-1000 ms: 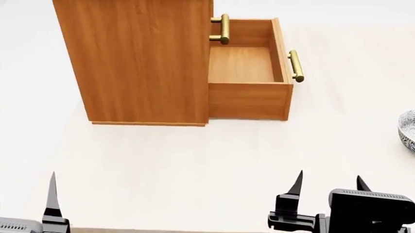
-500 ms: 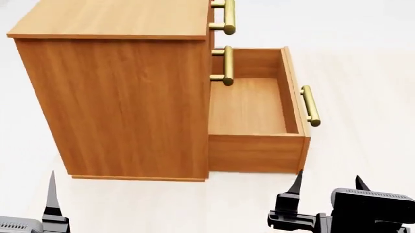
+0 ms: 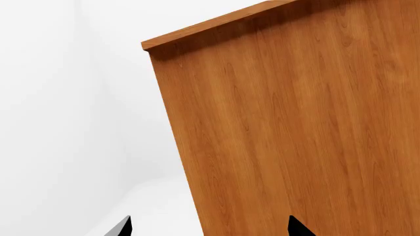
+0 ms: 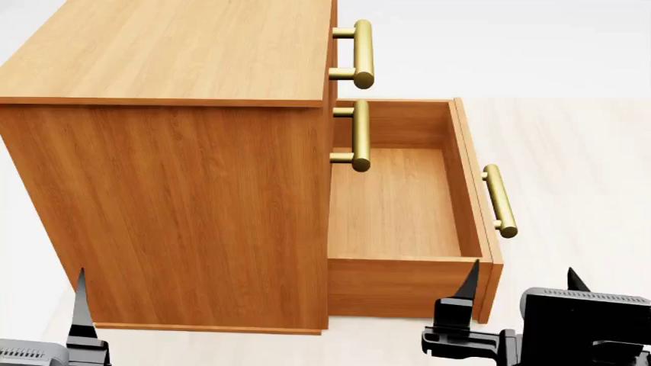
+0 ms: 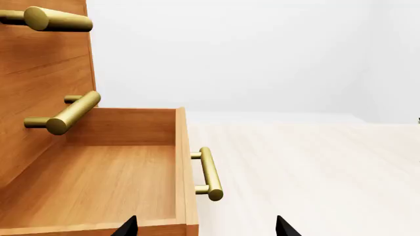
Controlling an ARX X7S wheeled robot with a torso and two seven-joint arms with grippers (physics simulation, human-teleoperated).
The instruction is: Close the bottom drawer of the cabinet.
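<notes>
The honey-brown cabinet [image 4: 173, 152] fills the left of the head view. Its bottom drawer [image 4: 392, 202] stands pulled far out to the right, empty, with its brass bar handle [image 4: 499, 200] on the front. The drawer [image 5: 98, 177] and its handle [image 5: 210, 173] also show in the right wrist view. My right gripper [image 4: 521, 286] is open and empty, just in front of the drawer's near corner; its fingertips [image 5: 281, 227] straddle the drawer's front panel edge. My left gripper [image 3: 206, 228] is open and empty, facing the cabinet's side wall [image 3: 295, 123]. Only one left fingertip [image 4: 81, 305] shows in the head view.
Two upper drawers are shut, their brass handles [image 4: 361, 53] [image 4: 358, 136] sticking out above the open drawer. Pale wood floor [image 4: 580, 152] lies to the right of the cabinet. White walls stand behind.
The view has moved closer to the cabinet: it and the open drawer now look larger and lower in the head view. The grippers keep the same place and stay open.
</notes>
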